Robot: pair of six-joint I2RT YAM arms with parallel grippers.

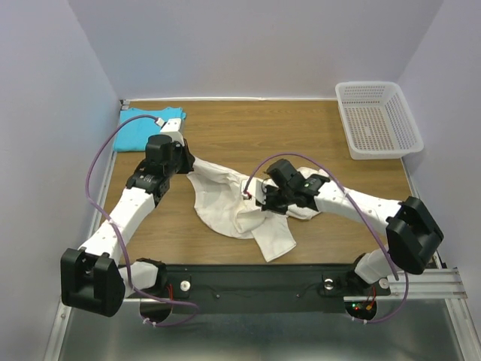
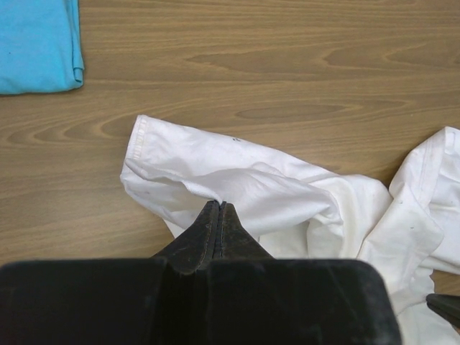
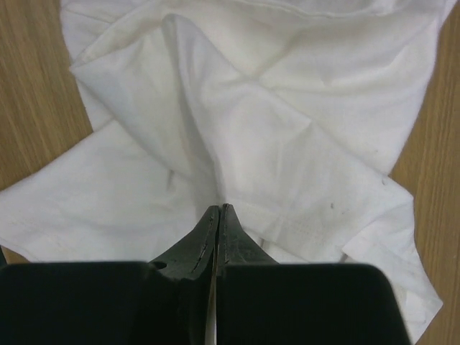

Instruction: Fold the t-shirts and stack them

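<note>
The cream-white t-shirt lies crumpled in the middle of the wooden table. My left gripper is at its back left corner, shut on a raised fold of the cloth beside a hemmed sleeve edge. At the shirt's right part, my right gripper is shut on a pinch of the white fabric, with a sliver of cloth between its fingers. The turquoise t-shirt lies flat and folded at the table's back left corner, also seen in the left wrist view, apart from both grippers.
A white plastic mesh basket stands at the back right corner. Grey walls close the table on the left, back and right. Bare wood lies between the shirts and the basket. The arm bases sit on a black rail at the near edge.
</note>
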